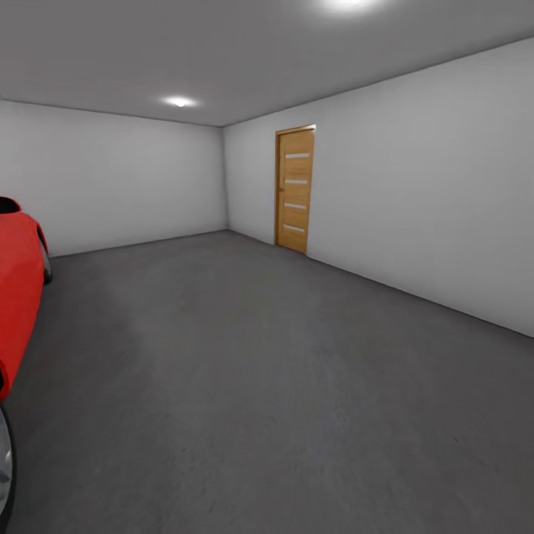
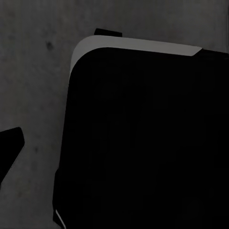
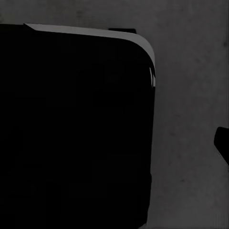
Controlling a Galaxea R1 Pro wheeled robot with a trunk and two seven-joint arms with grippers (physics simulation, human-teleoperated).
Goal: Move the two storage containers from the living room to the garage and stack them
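Beside red car [image 1: 16,297], floor [image 1: 245,386], wooden door [image 1: 296,189]

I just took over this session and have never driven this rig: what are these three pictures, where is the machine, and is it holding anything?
The large picture comes from a camera on the robot's head, looking forward. It shows a bare room with a dark grey concrete floor, white-grey walls, a wooden side door on the right wall, and part of a red car at the left edge.

The two dark pictures come from cameras near each arm's pincer, aimed down at the same concrete. The big black rounded block in each is probably the robot's own body. Small dark tips at their edges may be pincer fingers; whether the pincers are open or shut cannot be told. Nothing appears to be held.
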